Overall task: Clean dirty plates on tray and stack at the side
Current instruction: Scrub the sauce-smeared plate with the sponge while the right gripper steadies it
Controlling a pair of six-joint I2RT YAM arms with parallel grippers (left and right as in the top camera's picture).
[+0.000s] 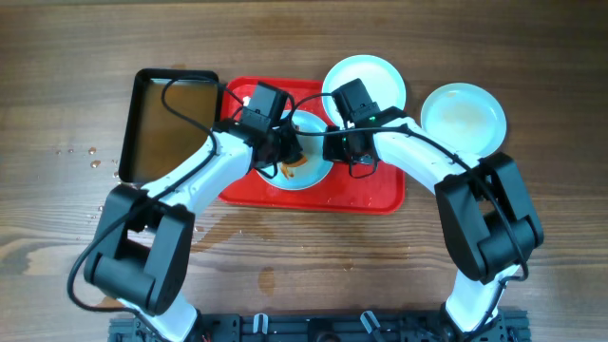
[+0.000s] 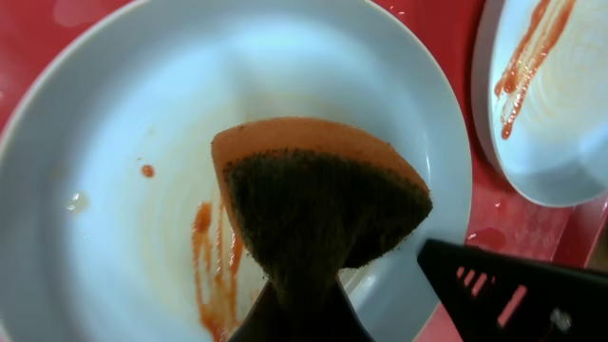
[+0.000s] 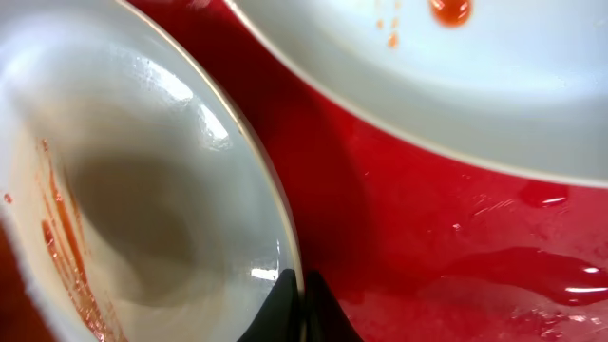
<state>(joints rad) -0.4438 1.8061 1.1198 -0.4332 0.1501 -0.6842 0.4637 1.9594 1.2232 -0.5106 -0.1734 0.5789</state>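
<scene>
Tabletop of brown wood (image 1: 532, 285) carries everything; near its middle lies the tray (image 1: 375, 195), red and wet. Against the tray's left edge sits a black pan (image 1: 180, 74) of brownish water.

Three plates come next. The middle plate (image 1: 309, 179) lies on the tray near its centre, mostly hidden from overhead by both arms and their wrist cameras. The far plate (image 1: 375, 76) lies across the tray's far edge near the far right corner, partly overhanging it; the wrist views show its rim just beside the middle plate's rim, with a strip of red tray between. The outside plate (image 1: 463, 117) rests on the table past the tray's right edge, off the tray and near the far plate; its face is pale and glossy.

The left gripper (image 2: 296, 309) is clamped on a sponge (image 2: 313, 199), orange with a dark scouring face; the sponge hangs over the middle plate's bowl and covers part of it. The right gripper (image 3: 293, 304) has its jaws drawn together at the middle plate's rim; the rim runs into the seam between them, but whether they pinch it cannot be told. That gripper sits to the right of the sponge.

Sauce streaks (image 2: 214, 266), orange-brown, mark the middle plate beside the sponge; a longer streak and some drops mark the far plate. Puddles (image 3: 541, 271) lie on the tray between the plates; droplets (image 1: 81, 152) dot the table left of the pan.
</scene>
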